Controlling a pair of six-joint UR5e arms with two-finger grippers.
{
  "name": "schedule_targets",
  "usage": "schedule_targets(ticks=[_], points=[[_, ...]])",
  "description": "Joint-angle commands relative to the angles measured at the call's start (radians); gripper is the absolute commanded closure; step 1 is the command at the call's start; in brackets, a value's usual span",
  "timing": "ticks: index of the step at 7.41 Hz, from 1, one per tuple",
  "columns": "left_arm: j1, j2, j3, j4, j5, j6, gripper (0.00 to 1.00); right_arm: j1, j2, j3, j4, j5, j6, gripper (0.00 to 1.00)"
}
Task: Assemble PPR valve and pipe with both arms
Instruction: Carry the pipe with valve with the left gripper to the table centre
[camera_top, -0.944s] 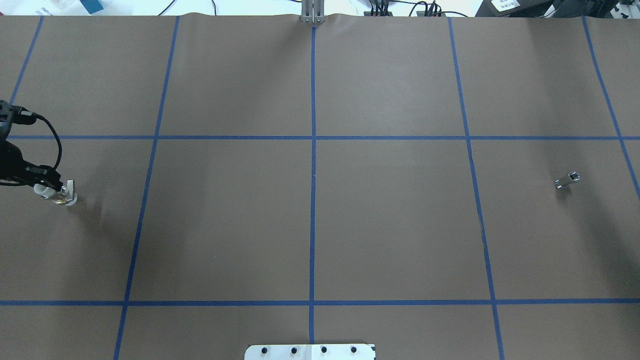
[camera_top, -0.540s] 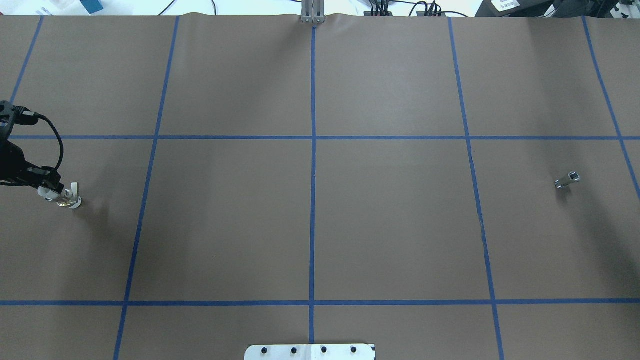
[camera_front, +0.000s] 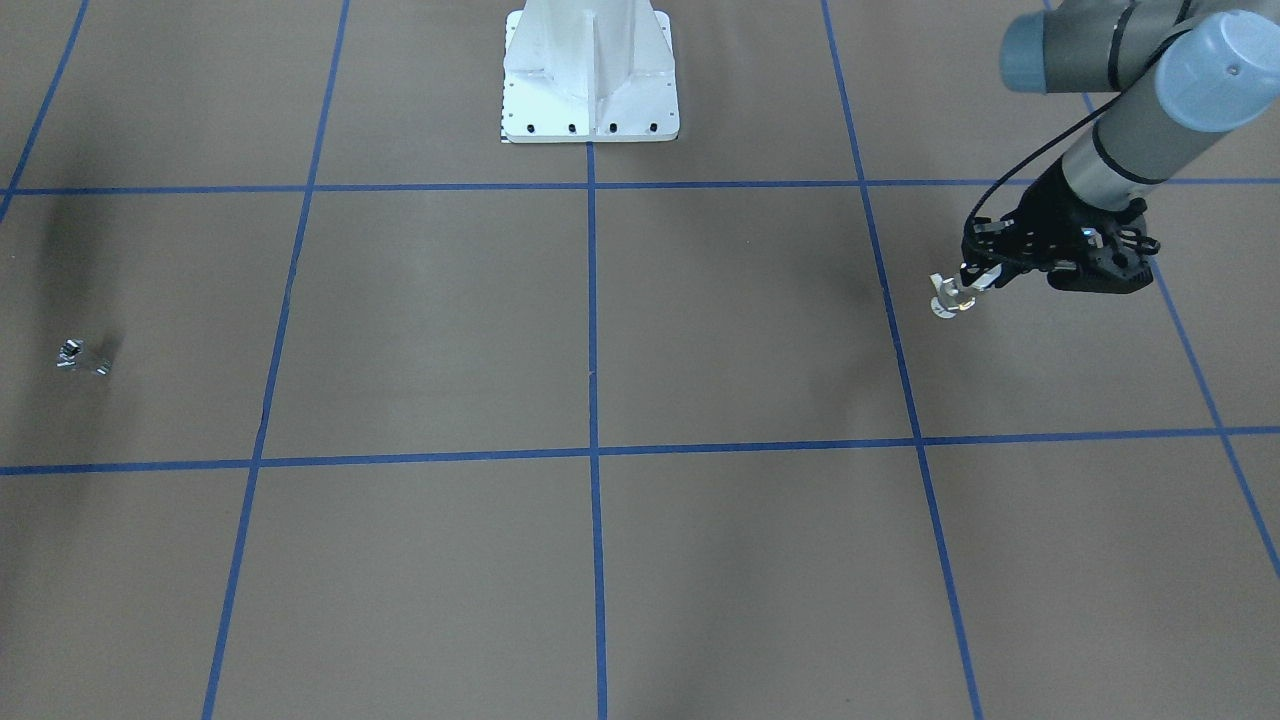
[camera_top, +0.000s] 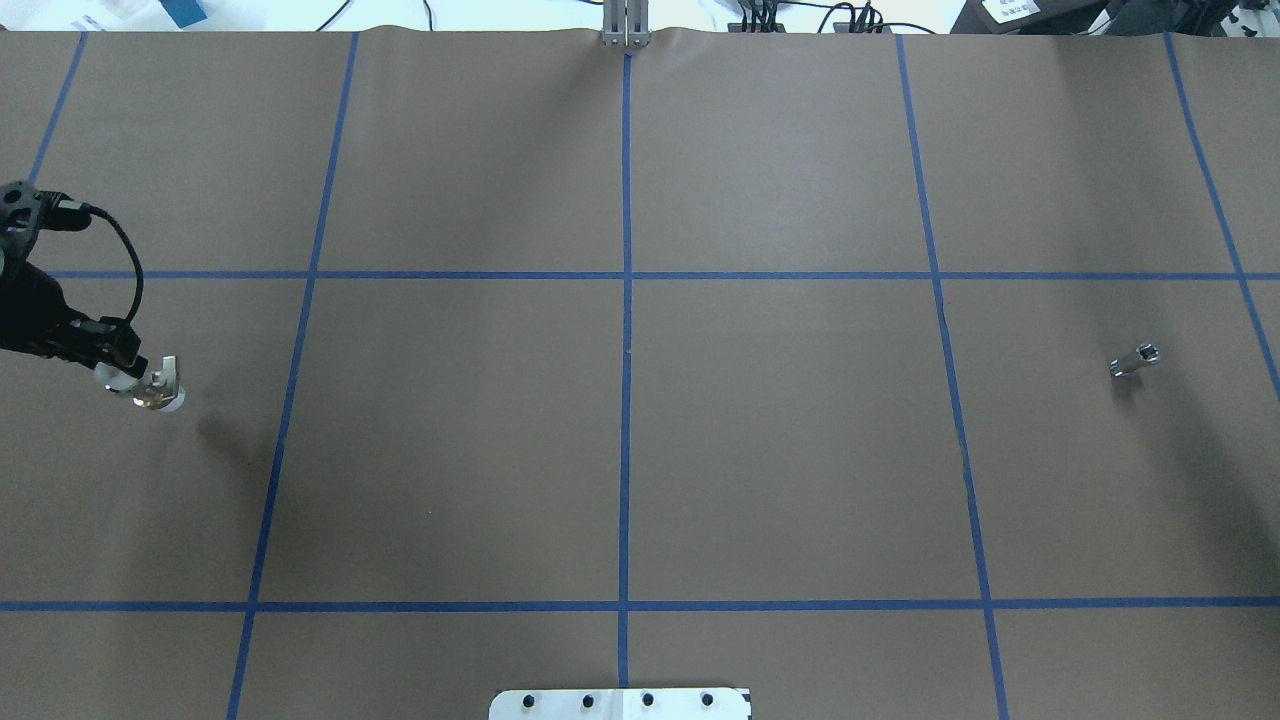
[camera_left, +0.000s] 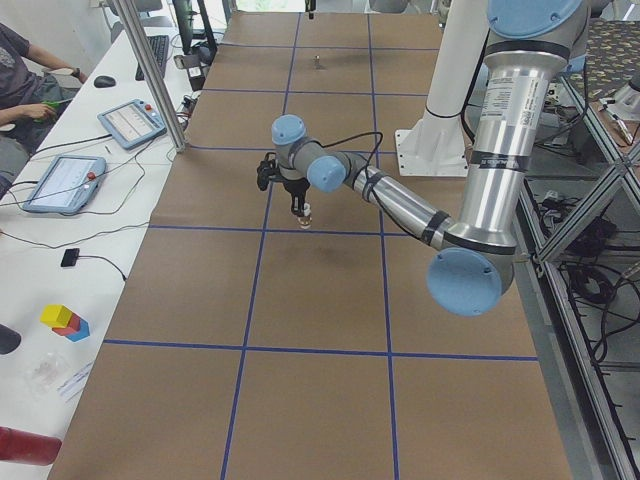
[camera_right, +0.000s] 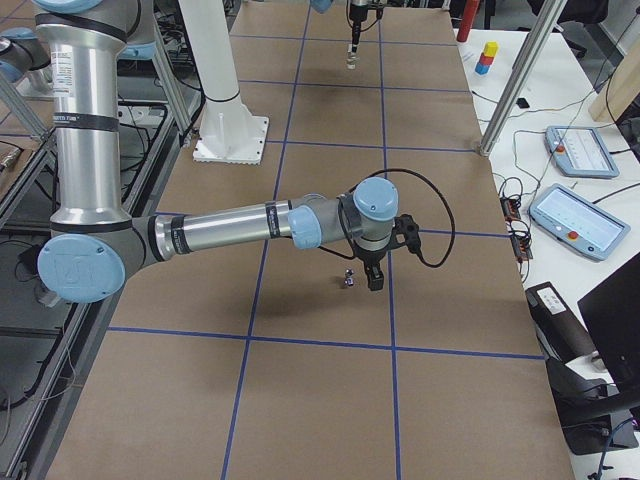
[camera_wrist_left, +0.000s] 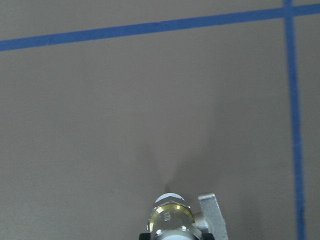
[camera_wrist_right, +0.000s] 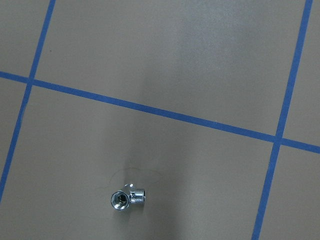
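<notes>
Pickup step: our left pincer (camera_top: 118, 368) grips the PPR valve (camera_top: 152, 390) above the desk (camera_top: 640, 450), left side. The pipe (camera_top: 1136, 360) lies far right, with the right pincer (camera_right: 372, 282) above it, opening unclear. Next we likely carry the valve to the middle.

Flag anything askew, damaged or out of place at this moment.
Nothing stands out. The jaws of the left gripper hold the PPR valve above the table; the pipe lies alone on the robot's right, untouched.

PPR valve (camera_wrist_left: 171, 215): white plastic, brass | pipe (camera_wrist_right: 127, 197): shiny metal | table (camera_top: 780, 450): matt
</notes>
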Motion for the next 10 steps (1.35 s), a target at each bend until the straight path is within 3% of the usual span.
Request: schedule_targets(ticks=[1, 3, 4, 6, 7, 10], points=[[0.192, -0.217, 0.026, 0.069, 0.143, -0.197, 1.00, -0.005, 0.001, -0.001, 0.003, -0.002, -0.010, 0.00], [0.231, -0.519, 0.229, 0.207, 0.190, -0.227, 1.00, -0.017, 0.006, -0.001, 0.003, -0.002, -0.001, 0.00], [0.236, -0.598, 0.321, 0.190, 0.193, -0.253, 1.00, -0.017, 0.007, -0.001, 0.003, -0.002, -0.001, 0.00], [0.245, -0.846, 0.676, 0.096, 0.224, -0.255, 1.00, -0.017, 0.009, -0.001, 0.004, -0.001, -0.001, 0.00], [0.251, -0.849, 0.720, 0.029, 0.236, -0.255, 1.00, -0.017, 0.013, 0.001, 0.004, -0.001, 0.001, 0.00], [0.268, -0.853, 0.764, 0.019, 0.241, -0.250, 1.00, -0.017, 0.013, 0.001, 0.004, -0.002, -0.001, 0.00]])
